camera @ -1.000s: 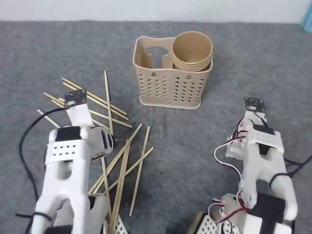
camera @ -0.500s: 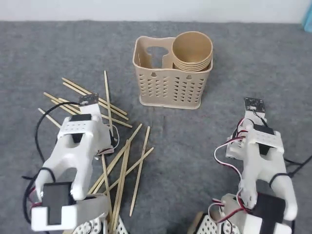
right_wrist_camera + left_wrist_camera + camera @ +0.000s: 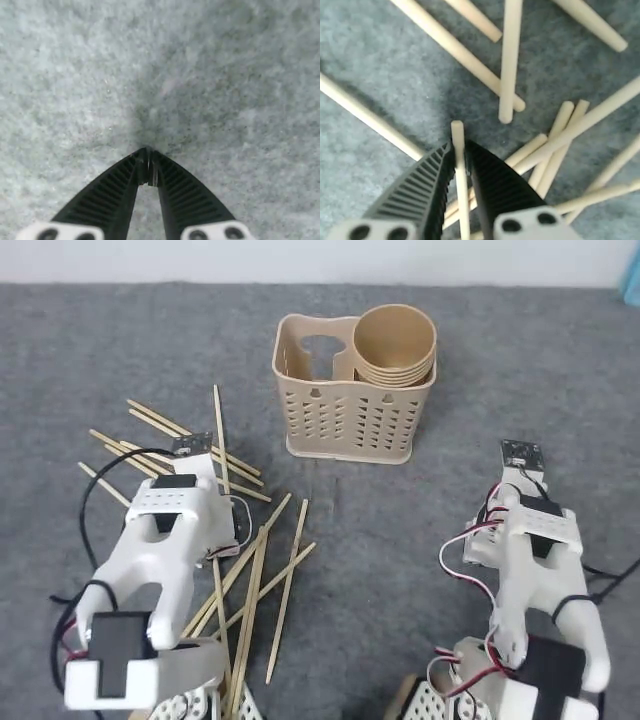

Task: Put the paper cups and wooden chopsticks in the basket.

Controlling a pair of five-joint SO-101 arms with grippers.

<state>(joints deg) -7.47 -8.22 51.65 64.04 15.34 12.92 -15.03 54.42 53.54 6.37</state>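
left wrist view | ribbed left claw [image 3: 459,146] pinching round wooden chopstick [image 3: 456,129] | right claw [image 3: 148,153] closed, empty

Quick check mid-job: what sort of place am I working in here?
Probably a tabletop robot test bench, not a kitchen: a grey felt-like mat covers the table, the left arm and right arm sit side by side, and the basket and wooden chopsticks look staged.

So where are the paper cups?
The paper cups sit stacked in the right compartment of the basket, far middle of the table in the high view.
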